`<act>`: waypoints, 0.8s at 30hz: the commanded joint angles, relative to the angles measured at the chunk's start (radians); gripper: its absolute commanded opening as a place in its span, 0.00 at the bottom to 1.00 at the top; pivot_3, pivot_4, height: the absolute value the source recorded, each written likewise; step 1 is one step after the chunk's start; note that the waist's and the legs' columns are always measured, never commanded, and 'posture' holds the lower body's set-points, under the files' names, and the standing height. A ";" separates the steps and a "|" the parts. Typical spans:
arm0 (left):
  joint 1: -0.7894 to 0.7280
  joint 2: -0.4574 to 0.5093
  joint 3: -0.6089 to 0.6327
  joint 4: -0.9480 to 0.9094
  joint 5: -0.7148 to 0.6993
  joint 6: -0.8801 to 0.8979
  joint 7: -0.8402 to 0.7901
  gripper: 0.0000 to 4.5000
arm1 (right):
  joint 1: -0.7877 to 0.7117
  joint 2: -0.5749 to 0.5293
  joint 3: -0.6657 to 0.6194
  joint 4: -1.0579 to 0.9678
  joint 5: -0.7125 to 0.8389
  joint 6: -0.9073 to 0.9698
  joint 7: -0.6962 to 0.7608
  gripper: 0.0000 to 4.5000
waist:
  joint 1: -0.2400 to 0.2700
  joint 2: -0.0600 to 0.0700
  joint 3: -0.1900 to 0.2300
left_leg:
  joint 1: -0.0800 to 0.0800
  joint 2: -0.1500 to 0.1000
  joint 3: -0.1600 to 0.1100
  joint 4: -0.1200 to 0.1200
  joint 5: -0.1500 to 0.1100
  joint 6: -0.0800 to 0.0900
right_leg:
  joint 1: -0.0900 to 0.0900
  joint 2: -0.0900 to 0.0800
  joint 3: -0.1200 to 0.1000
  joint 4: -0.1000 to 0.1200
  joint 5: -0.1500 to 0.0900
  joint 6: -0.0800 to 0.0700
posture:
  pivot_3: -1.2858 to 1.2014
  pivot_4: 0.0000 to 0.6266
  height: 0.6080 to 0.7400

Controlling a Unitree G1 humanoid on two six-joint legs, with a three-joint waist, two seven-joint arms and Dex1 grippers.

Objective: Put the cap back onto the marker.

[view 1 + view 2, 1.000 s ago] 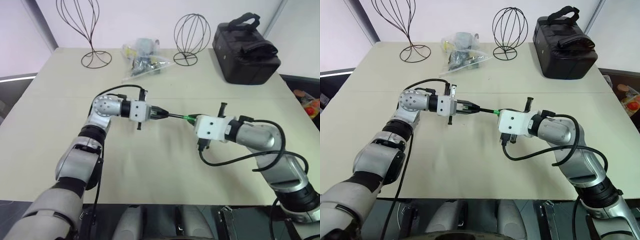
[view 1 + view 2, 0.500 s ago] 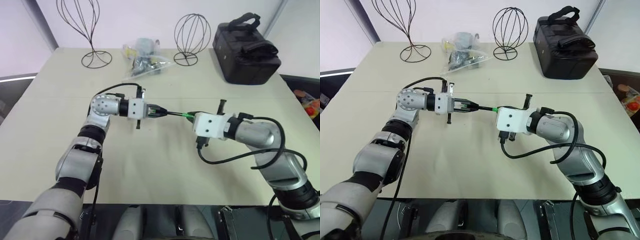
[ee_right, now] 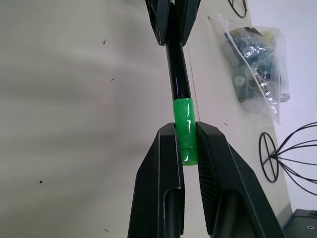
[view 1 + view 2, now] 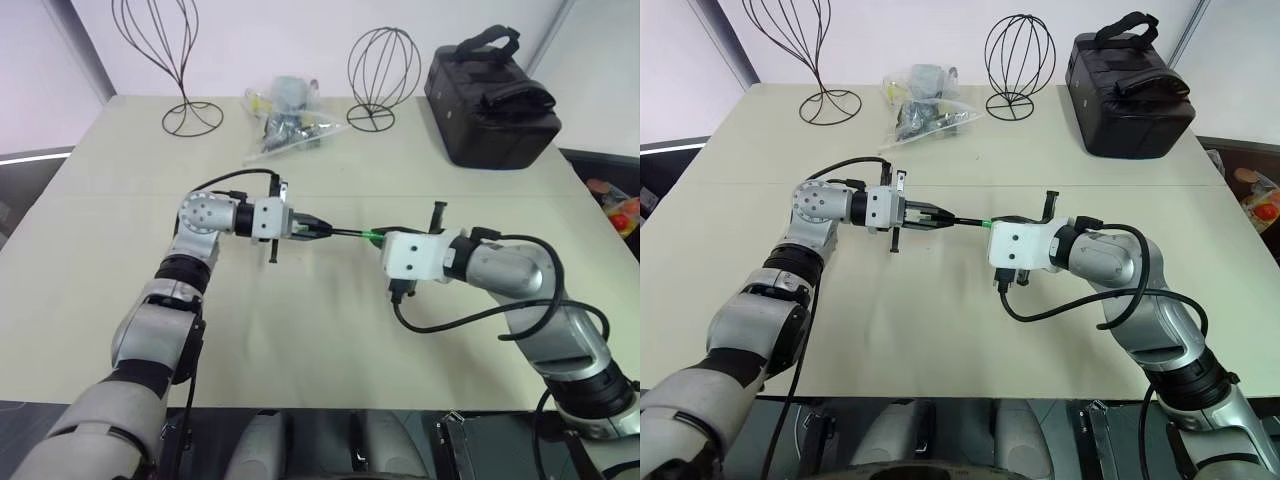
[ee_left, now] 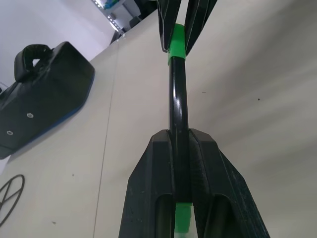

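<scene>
The cap point(image 3: 184, 130) was seen seated over the end of the marker point(image 5: 178, 99), held in mid-air above the middle of the bench point(image 4: 300, 340), between the two arms. In the right wrist view the black shaft ran straight into the green sleeve with no tip left showing, so the joining was judged to be made or very nearly made, with only a final press possibly outstanding. The cap was clamped between the jaws of the right gripper point(image 3: 187, 148), and the marker's other end was clamped between the jaws of the left gripper point(image 5: 179, 148), a green patch showing behind its fingers. Compared with a second before, both grippers and the joined pair were found slightly further to the left, the grips unchanged; the gap between the grippers was not seen to have altered clearly. Whether the cap had clicked home could not be told. At the far side of the bench stood two wire stands point(image 4: 383, 67), a clear bag of small items point(image 4: 285, 120) between them, and a black case point(image 4: 495, 95) at the far right, all well apart from the work.
</scene>
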 commanded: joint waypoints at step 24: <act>0.019 -0.034 -0.013 -0.115 -0.050 -0.055 -0.018 0.00 | 0.106 -0.097 -0.106 -0.070 0.053 -0.004 0.016 0.60 | 0.001 0.000 0.000 | 0.000 0.000 0.000 0.000 0.000 0.000 | 0.000 0.000 0.000 0.000 0.000 0.000 | 0.52 0.24 1.00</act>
